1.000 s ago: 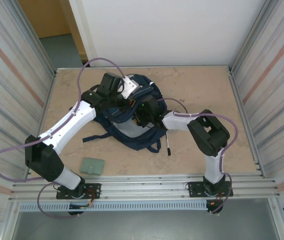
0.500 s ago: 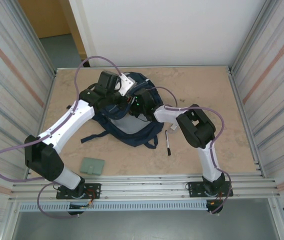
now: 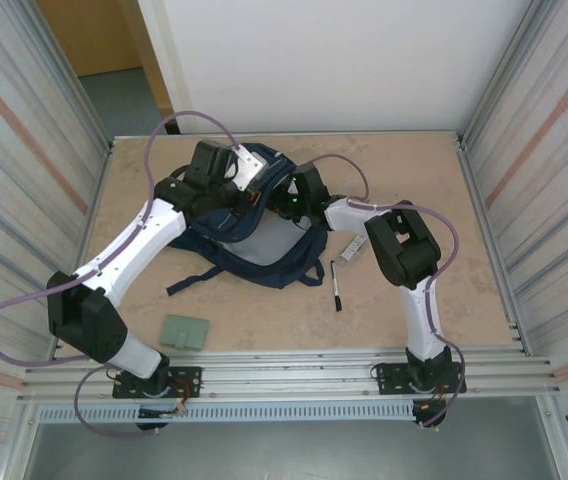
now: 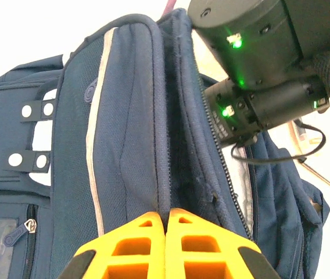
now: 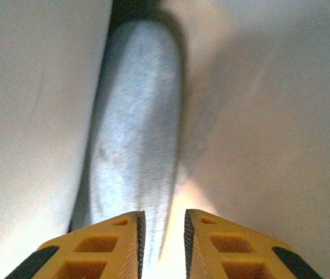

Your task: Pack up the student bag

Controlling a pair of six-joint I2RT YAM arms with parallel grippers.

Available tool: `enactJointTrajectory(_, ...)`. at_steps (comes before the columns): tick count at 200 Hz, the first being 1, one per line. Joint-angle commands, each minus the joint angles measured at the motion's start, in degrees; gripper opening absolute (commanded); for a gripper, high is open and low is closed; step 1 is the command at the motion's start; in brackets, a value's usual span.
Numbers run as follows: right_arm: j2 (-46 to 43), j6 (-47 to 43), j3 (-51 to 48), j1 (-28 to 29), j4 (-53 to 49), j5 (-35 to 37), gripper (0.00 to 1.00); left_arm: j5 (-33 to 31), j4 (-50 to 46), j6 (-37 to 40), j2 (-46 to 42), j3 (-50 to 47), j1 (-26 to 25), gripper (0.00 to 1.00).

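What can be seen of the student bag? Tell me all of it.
The student bag is a large navy fabric backpack with a thin light stripe, white snap dots on a tab, a zipped front pocket and dark straps trailing on the table. It sits at the far middle of the table, main zip open on a pale lining. The left hand pinches its top seam; the right hand reaches inside.
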Motion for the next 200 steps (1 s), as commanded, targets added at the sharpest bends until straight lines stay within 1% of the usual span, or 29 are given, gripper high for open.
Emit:
enactJointTrajectory(1,1.2,-4.2,1.0,0.3,-0.1,1.9,0.22,4.0,2.1,1.1,-3.2,-0.2,0.0,0.00)
enactJointTrajectory(24,6.3,-1.0,6.2,1.8,2.5,-3.2,0.20,4.1,3.4,0.8,-3.2,-1.0,0.0,0.00)
enactJointTrajectory(55,7.2,-1.4,10.1,5.9,-0.3,-0.4,0.23,3.7,3.1,1.0,-3.1,-1.2,0.2,0.00)
enactJointTrajectory(75,7.7,-0.2,10.1,7.0,0.7,1.9,0.22,4.0,3.6,1.1,-2.9,-1.4,0.4,0.00)
enactJointTrajectory(82,8.2,0.4,10.4,7.3,0.5,2.8,0.19,4.1,3.6,0.8,-2.8,-1.2,0.5,0.00)
enactJointTrajectory(90,9.1,2.0,11.0,7.3,0.7,2.7,0.16,4.5,3.9,0.4,-2.8,-1.2,0.5,0.00)
enactJointTrajectory(103,10.3,4.9,11.4,7.7,2.2,2.1,0.15,5.3,5.4,-0.1,-2.8,-1.9,0.5,0.00)
enactJointTrajectory(117,10.9,6.9,11.3,8.4,4.5,2.4,0.15,5.4,6.0,0.0,-2.3,-1.9,0.5,0.00)
enactJointTrajectory(133,11.6,7.1,12.9,9.0,4.7,1.9,0.16,5.5,5.1,0.3,-1.8,-1.3,0.5,0.00)
enactJointTrajectory(146,11.5,6.7,13.6,8.9,4.3,1.0,0.17,5.5,5.2,0.4,-1.9,-1.6,0.5,0.00)
enactJointTrajectory(160,9.8,6.1,12.0,8.1,3.9,0.5,0.20,4.4,5.0,0.8,-2.0,-1.9,0.6,0.00)
enactJointTrajectory(179,6.0,5.0,7.4,6.3,5.6,-2.8,0.27,1.4,5.1,-0.9,-2.1,-2.3,2.0,0.00)
enactJointTrajectory(186,4.2,4.3,5.4,5.7,5.5,-3.8,0.31,1.3,6.0,-1.9,-2.1,-2.7,2.7,0.00)
enactJointTrajectory(200,-0.8,3.0,-0.7,4.5,5.9,-4.0,0.38,0.4,8.0,-2.9,-1.4,-3.6,3.6,0.00)
